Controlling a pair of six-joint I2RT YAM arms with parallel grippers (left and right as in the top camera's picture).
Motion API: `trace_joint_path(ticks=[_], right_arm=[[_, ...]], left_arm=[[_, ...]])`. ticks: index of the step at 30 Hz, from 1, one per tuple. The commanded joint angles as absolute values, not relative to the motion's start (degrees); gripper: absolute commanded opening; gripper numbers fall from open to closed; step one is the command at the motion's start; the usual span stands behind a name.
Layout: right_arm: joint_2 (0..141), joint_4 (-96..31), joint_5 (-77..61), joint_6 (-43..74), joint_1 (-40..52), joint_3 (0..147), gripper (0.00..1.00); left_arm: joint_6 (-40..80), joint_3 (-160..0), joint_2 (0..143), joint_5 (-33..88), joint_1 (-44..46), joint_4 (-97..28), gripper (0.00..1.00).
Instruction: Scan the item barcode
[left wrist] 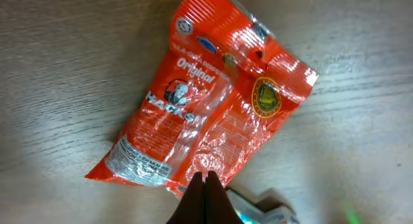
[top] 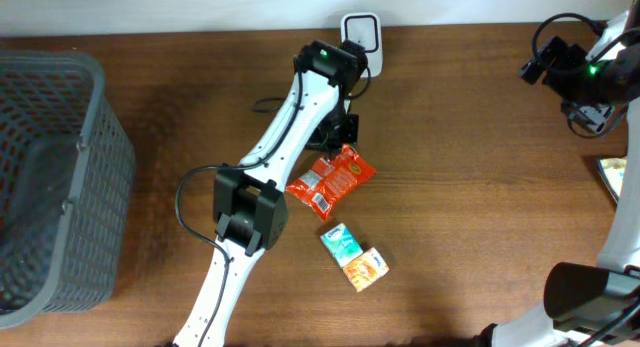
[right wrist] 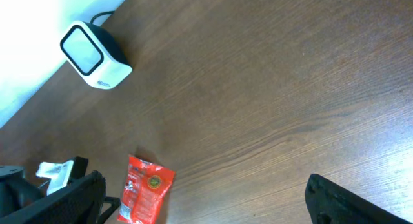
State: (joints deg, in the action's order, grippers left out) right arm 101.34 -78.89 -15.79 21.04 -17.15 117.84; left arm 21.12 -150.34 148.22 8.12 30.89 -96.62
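Note:
The item is a red foil snack bag (top: 332,179) lying flat on the wooden table, white label panel at one end; it fills the left wrist view (left wrist: 206,101) and shows small in the right wrist view (right wrist: 147,188). My left gripper (top: 343,137) stands over the bag's far corner. Its dark fingertips (left wrist: 205,180) are pressed together in the air above the bag. The white barcode scanner (top: 361,37) (right wrist: 93,53) stands at the table's back edge, just behind the left arm. My right gripper (right wrist: 203,204) is open and empty, raised at the far right (top: 548,65).
A teal box (top: 340,242) and an orange box (top: 365,269) lie side by side in front of the bag; their corner shows beside the left fingers (left wrist: 261,212). A grey mesh basket (top: 95,137) stands at the left edge. A cable runs from the scanner.

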Motion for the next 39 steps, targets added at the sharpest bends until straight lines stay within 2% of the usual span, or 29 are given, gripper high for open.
trace_joint_path(ticks=[1, 5, 8, 9, 12, 16, 17, 19, 21, 23, 27, 31, 36, 39], right_arm=[[101.3, -78.8, -16.0, 21.5, -16.8, 117.6, 0.99], [101.3, -78.9, -16.0, 21.5, -16.8, 117.6, 0.99], [101.3, -78.9, -16.0, 21.5, -16.8, 117.6, 0.99], [101.3, -78.8, -16.0, 21.5, -16.8, 117.6, 0.99], [101.3, -78.9, -16.0, 21.5, -16.8, 117.6, 0.99], [101.3, -78.9, -16.0, 21.5, -16.8, 117.6, 0.99], [101.3, -78.9, -16.0, 21.5, -16.8, 117.6, 0.99], [101.3, -78.9, -16.0, 21.5, -16.8, 117.6, 0.99], [101.3, -78.8, -16.0, 21.5, -16.8, 117.6, 0.99], [101.3, -78.9, -16.0, 21.5, -16.8, 117.6, 0.99], [101.3, -78.8, -16.0, 21.5, -16.8, 117.6, 0.99], [101.3, -78.9, -16.0, 21.5, -16.8, 117.6, 0.99], [101.3, -78.8, -16.0, 21.5, -16.8, 117.6, 0.99], [101.3, -78.8, -16.0, 21.5, -16.8, 117.6, 0.99]], left_arm=[[17.9, -148.2, 147.2, 6.2, 31.3, -96.8, 0.00], [15.1, -140.6, 140.6, 9.2, 30.3, -96.8, 0.00], [14.5, -122.0, 131.7, 7.0, 30.3, -96.6, 0.00], [14.5, -117.3, 131.7, 7.0, 30.3, -94.3, 0.00], [17.1, -105.0, 131.7, 7.3, 30.3, -75.7, 0.00], [16.7, -104.2, 131.7, 7.0, 30.2, -65.4, 0.00], [12.7, -104.6, 131.7, 6.9, 30.2, -63.8, 0.00], [11.4, -109.1, 131.3, -0.1, 30.2, -67.2, 0.00], [11.5, -119.7, 130.5, -0.8, 30.1, -72.9, 0.00], [13.0, -124.1, 130.5, 1.2, 30.2, -71.9, 0.00], [17.1, -115.5, 130.6, 3.0, 30.4, -65.6, 0.00], [17.1, -104.2, 130.6, 3.3, 32.5, -50.4, 0.00], [17.1, -111.6, 127.4, 1.7, 32.6, -58.6, 0.00], [17.1, -114.4, 125.8, 3.7, 34.4, -55.6, 0.00]])
